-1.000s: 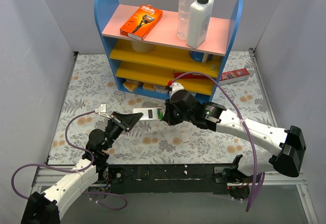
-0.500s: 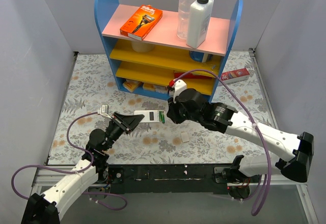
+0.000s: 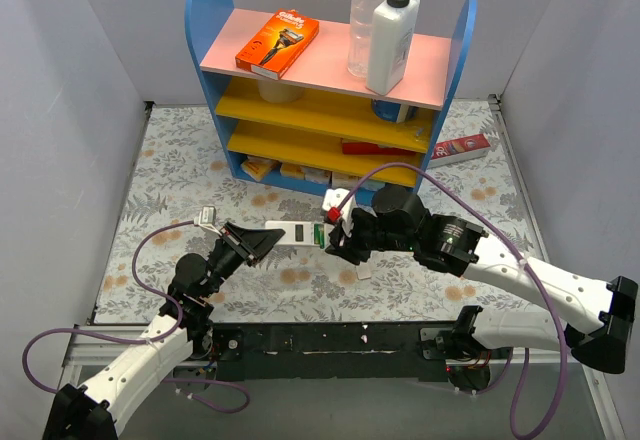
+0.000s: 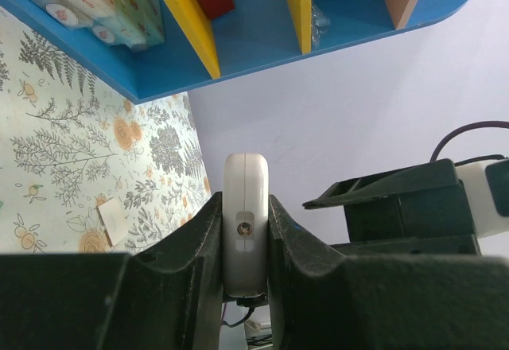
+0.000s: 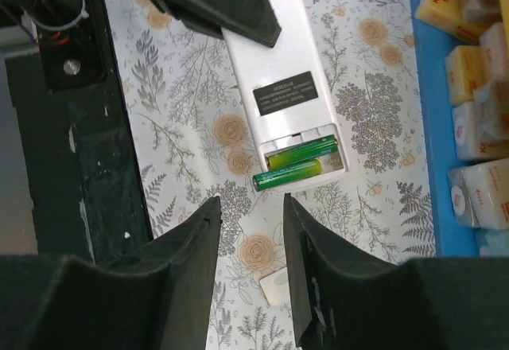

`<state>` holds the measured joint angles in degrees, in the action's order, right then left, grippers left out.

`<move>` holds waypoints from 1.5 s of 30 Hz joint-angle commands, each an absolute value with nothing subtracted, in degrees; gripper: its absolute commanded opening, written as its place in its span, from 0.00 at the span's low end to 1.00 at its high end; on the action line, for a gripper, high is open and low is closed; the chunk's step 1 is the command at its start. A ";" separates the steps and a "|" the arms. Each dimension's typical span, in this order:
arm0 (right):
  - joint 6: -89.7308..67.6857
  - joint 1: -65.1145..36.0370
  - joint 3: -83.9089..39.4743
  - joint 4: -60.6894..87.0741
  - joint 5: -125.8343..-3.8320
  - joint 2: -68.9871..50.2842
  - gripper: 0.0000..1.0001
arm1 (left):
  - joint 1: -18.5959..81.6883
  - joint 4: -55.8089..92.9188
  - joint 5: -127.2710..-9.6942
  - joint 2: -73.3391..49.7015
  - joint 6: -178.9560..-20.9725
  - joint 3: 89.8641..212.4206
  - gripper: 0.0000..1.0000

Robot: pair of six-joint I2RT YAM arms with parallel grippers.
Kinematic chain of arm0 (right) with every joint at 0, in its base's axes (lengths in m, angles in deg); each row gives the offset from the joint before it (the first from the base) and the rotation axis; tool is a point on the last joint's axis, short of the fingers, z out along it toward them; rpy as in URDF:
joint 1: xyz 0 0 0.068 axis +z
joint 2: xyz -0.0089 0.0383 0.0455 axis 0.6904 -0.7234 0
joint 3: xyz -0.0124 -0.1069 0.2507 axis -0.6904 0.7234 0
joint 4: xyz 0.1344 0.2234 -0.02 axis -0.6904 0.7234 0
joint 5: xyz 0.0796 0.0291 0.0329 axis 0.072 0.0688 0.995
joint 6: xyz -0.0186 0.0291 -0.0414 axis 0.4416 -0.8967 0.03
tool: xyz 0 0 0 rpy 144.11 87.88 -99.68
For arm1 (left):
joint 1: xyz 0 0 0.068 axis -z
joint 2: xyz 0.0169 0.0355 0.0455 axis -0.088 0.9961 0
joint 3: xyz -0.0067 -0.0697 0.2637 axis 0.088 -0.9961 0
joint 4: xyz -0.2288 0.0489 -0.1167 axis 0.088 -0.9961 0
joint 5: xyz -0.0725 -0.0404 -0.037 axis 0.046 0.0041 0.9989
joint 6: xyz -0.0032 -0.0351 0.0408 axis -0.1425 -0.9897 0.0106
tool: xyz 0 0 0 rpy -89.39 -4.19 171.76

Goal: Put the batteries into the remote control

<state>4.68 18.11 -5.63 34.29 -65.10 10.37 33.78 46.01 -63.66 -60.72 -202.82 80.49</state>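
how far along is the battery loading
Done: one battery looks seated in the remote control's open bay. In hand: left gripper holds the remote; second battery lies skewed, end sticking out; right gripper open, empty. Left: seat it, then likely refit the loose white piece.

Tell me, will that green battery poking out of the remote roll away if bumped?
Probably. The battery is a smooth round cylinder lying crooked, partly out of its slot in the remote, so a nudge could free it. It looks tiny, so likely light. On the flat table it would likely roll.
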 commanded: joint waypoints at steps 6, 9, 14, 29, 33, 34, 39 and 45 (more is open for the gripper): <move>15.48 18.82 -4.24 30.70 -61.75 8.54 0.42 | 33.96 45.11 -61.63 -62.35 -210.29 70.45 0.00; 15.57 18.82 -3.80 29.91 -61.40 8.45 0.41 | 33.96 44.75 -61.45 -62.62 -210.29 70.71 0.00; 15.57 18.83 -3.36 29.56 -60.96 7.83 0.39 | 33.96 44.93 -61.10 -62.44 -210.46 70.97 0.00; 15.22 18.91 -1.96 29.30 -60.87 6.08 0.36 | 33.96 43.44 -61.01 -64.20 -210.64 71.59 0.00; 14.86 18.91 -1.52 28.51 -61.92 5.81 0.34 | 33.96 43.61 -60.66 -64.29 -210.82 71.59 0.00; 14.86 18.91 -1.43 28.24 -62.28 5.90 0.33 | 34.05 43.61 -60.66 -64.29 -210.82 71.68 0.00; 14.78 18.91 -1.16 27.63 -64.30 5.37 0.31 | 33.96 43.61 -60.22 -64.46 -210.90 71.85 0.00; 14.69 18.91 -0.90 27.19 -66.93 5.28 0.30 | 33.96 42.73 -60.31 -65.51 -210.99 71.94 0.00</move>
